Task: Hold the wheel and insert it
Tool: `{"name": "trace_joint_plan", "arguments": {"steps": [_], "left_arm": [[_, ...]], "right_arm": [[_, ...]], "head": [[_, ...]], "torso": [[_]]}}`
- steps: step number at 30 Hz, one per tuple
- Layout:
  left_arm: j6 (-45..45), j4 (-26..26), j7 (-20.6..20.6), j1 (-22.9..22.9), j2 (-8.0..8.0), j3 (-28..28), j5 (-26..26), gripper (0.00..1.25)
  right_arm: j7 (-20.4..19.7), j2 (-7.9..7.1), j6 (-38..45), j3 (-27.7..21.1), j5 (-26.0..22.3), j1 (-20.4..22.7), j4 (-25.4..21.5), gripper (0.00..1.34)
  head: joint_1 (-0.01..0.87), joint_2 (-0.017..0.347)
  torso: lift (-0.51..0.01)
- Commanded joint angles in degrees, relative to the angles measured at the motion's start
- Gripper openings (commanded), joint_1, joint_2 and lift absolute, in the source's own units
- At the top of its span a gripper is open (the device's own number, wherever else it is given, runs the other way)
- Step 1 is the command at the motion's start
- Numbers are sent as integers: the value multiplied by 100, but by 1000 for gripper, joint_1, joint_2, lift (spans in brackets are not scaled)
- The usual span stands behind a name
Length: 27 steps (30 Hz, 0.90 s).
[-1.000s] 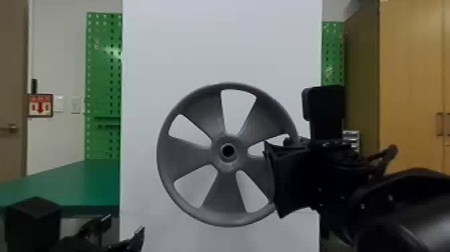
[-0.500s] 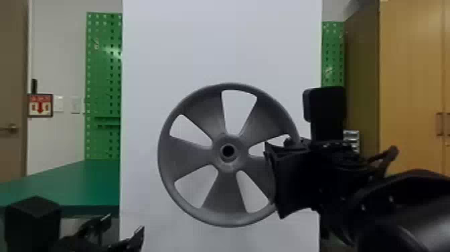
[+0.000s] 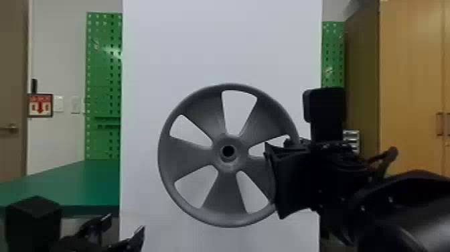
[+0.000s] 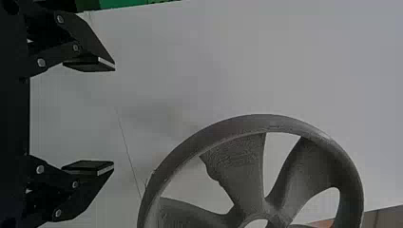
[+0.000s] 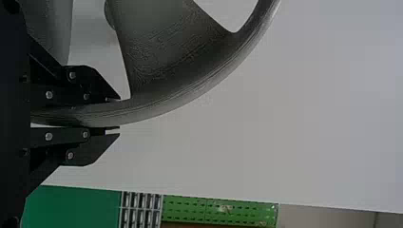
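Observation:
My right gripper (image 3: 279, 161) is at the right side of the grey five-spoked wheel (image 3: 227, 197), which is held upright in mid-air with its hub hole facing the head camera. In the right wrist view, the right gripper (image 5: 116, 114) is shut on the rim of the wheel (image 5: 190, 90), one finger on each side. My left gripper (image 3: 124, 228) is low at the left, below and apart from the wheel. The left wrist view shows the left gripper (image 4: 114, 116) open, nothing between its fingers, with the wheel (image 4: 247, 166) farther off.
A tall white panel (image 3: 221, 40) stands behind the wheel. A green table (image 3: 77, 181) is at the left, with a green pegboard (image 3: 103, 67) above it. Wooden cabinets (image 3: 411, 77) stand at the right behind my right arm.

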Motion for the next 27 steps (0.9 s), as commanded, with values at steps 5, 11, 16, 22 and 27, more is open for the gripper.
{"name": "trace_joint_plan", "arguments": {"steps": [5,11,16,22,27], "left_arm": [[0,0,0,0,-6,-2,0,739],[0,0,0,0,2,-2,0,739],[0,0,0,0,2,-2,9,739],[0,0,0,-18,2,-38,0,739],[0,0,8,-35,2,-90,-9,739]], "right_arm": [[0,5,-31,0,5,-2,18,170],[0,5,-145,-26,5,-19,115,170],[0,5,-145,-9,22,-72,229,170],[0,5,-180,-9,31,-142,361,170],[0,5,-215,-26,58,-195,449,170]], "head": [[0,0],[0,0],[0,0],[0,0],[0,0]], "torso": [[-499],[-499],[-499],[-499],[-499]]}}
